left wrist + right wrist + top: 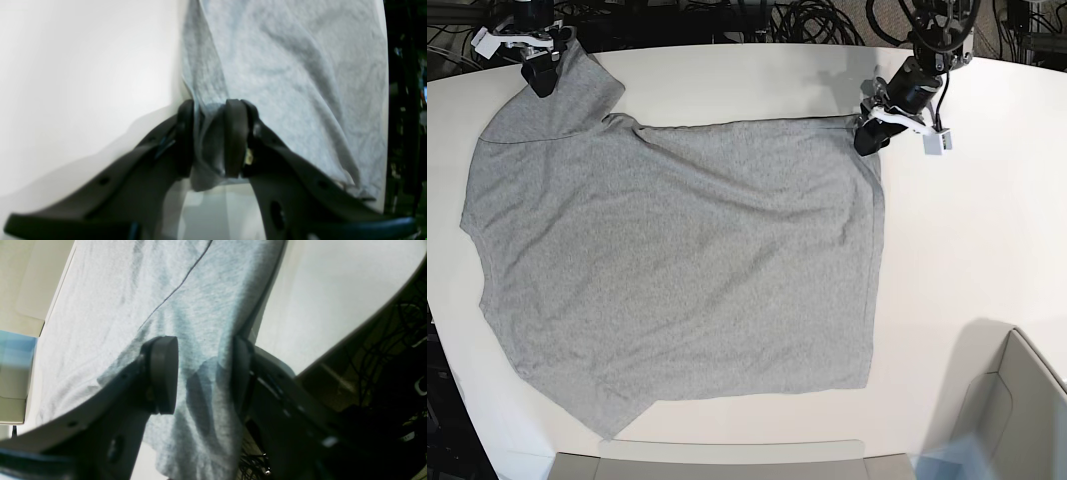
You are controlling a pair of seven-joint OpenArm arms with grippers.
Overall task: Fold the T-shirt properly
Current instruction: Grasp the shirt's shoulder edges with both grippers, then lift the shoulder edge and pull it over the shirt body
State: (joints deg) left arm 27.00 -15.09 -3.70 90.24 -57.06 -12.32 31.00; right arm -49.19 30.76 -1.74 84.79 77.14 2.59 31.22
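Note:
The heather-grey T-shirt (677, 260) lies spread on the white table (987, 250), plain side up, with light wrinkles. My left gripper (867, 138) is at its far right corner. In the left wrist view, this gripper (209, 133) is part open around a bunched fold of the T-shirt (293, 66). My right gripper (540, 78) is at the shirt's far left corner, by the sleeve. In the right wrist view its jaws (201, 373) stand about half open with loose T-shirt cloth (133, 290) running between them, not pinched.
Black cables (807, 20) hang just beyond the table's far edge. A beige bin (1017, 410) sits at the near right corner. A flat grey panel (727, 462) lies along the near edge. The right wrist view shows the curved table edge (367, 316) close by.

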